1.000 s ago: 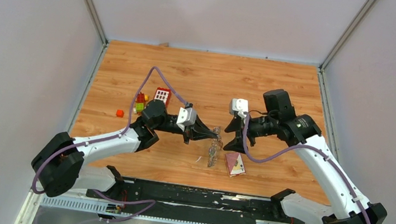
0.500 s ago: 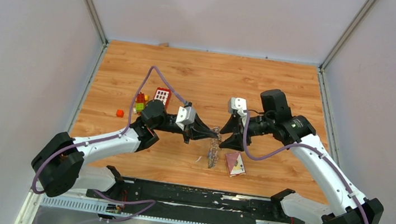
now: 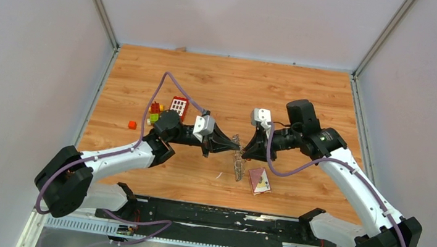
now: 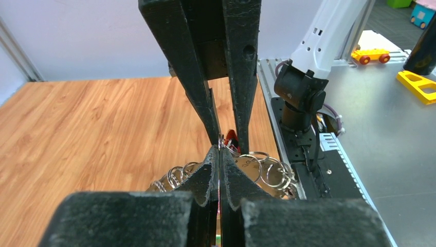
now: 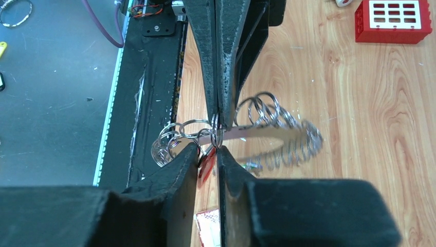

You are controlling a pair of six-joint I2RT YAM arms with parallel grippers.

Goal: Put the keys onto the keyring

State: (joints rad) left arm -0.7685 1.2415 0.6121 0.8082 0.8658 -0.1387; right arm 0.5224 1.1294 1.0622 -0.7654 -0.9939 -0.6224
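Left gripper (image 4: 219,150): fingers pressed flat together, no gap. They are clamped on the rim of the keyring (image 5: 280,135) at its left end. In the right wrist view these same fingers come down from the top of the frame, and their tips meet on the ring's flat silvery band.

Right gripper (image 5: 208,152): fingers stand a narrow slot apart, not touching each other. Red key tag (image 5: 206,165) sits in that slot, with a small split ring just above it. Cannot tell whether the pads actually press the tag or only flank it.

The two sets of tips meet almost nose to nose, the left gripper pointing right and the right gripper pointing left.

Keyring: off the table, hanging at the meeting point of the two grippers and drooping toward the near side. Its rim carries a fringe of small wire loops that bunch to the right of the tips in the right wrist view. No other key tags can be made out on or near it.

Table (image 3: 226,87): wood grain, pale walls on three sides.
- Maroon card (image 3: 259,181) lies flat, just near-right of the hanging keyring, apart from it.
- Red block (image 3: 178,104) with white squares sits far-left of the left wrist, well apart from the keyring.
- Stack of coloured blocks (image 3: 154,114) stands just left of the red block.
- Small orange block (image 3: 132,125) sits alone, further left and nearer.
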